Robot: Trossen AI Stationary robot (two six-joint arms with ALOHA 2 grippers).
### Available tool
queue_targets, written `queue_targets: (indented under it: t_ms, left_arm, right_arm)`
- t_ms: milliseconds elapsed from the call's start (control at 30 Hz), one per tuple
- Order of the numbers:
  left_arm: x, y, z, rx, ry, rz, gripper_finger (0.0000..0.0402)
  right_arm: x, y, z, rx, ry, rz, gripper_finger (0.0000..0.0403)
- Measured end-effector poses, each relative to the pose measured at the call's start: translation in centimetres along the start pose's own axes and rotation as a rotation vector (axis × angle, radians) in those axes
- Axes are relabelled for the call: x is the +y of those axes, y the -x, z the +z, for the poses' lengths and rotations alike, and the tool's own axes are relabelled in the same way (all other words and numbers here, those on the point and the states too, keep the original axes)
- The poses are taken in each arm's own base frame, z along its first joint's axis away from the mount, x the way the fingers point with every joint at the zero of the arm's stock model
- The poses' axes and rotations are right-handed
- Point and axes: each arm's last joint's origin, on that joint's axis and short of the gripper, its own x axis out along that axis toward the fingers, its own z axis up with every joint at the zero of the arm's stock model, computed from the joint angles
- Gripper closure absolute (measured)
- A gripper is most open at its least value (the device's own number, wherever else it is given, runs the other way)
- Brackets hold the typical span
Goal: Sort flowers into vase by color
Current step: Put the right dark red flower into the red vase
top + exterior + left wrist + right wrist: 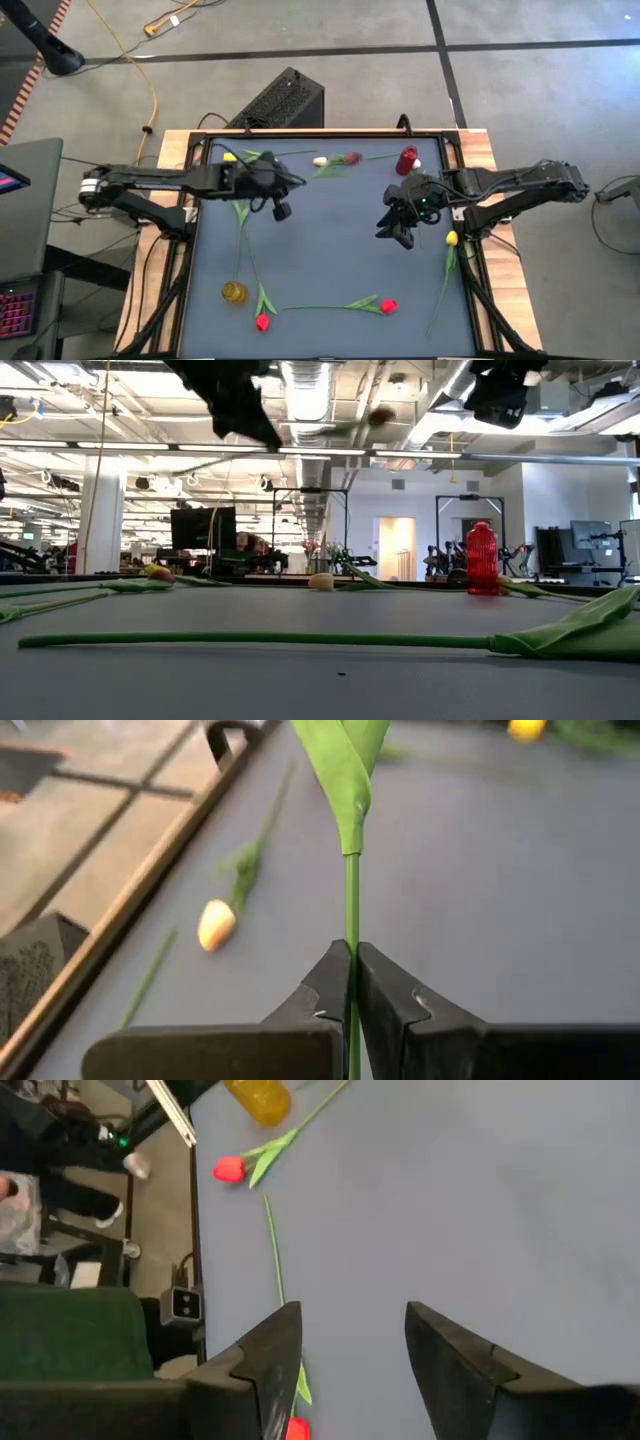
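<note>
My left gripper (283, 195) hovers over the table's far left part, shut on a tulip's green stem (351, 900). That flower's dark red head (352, 158) shows in the air in the low view (378, 417). My right gripper (400, 225) is open above the table's right side and touches nothing (345, 1370). The red vase (407, 160) stands near the far edge, and the yellow vase (233, 292) sits near the left front. Lying flat on the table are a yellow tulip (230, 157), a white one (320, 160), two red ones (262, 322) (388, 306) and another yellow one (452, 238). My left gripper pinches the tulip's bare stem (351, 925) below its leaf (345, 770) between the two fingertips (385, 985). The fingers come from the table's left. The stem runs straight out ahead of them, along the fingers. The flower is lifted clear of the table.
A wooden frame (190, 140) borders the grey mat (330, 240). A black box (285, 98) sits on the floor beyond the far edge. The mat's middle holds no flowers. A long stem (250, 642) lies across the near part in the low view.
</note>
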Motion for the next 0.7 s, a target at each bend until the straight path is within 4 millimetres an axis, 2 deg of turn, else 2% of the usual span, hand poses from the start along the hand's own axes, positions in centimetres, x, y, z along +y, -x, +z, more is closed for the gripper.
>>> queue_targets:
  t_ms: [167,300,467,700]
  left_arm:
    - [1.1,2.3,1.5,-0.146,0.057,-0.031,0.0401]
    - [1.4,3.5,2.6,-0.264,0.093,-0.097,0.0401]
    - [1.0,3.7,3.7,-0.439,0.142,-0.223,0.0401]
    - [0.8,3.2,2.8,-0.747,0.286,-0.376,0.0401]
  right_arm:
    - [-0.3,0.2,1.0,-0.076,-0.001,0.012,0.0198]
    - [-0.3,0.3,2.3,-0.216,0.064,0.001,0.0198]
    - [0.1,0.2,4.6,-0.437,0.178,0.012,0.0198]
    - [0.4,-1.8,7.3,-0.659,0.312,0.056,0.0198]
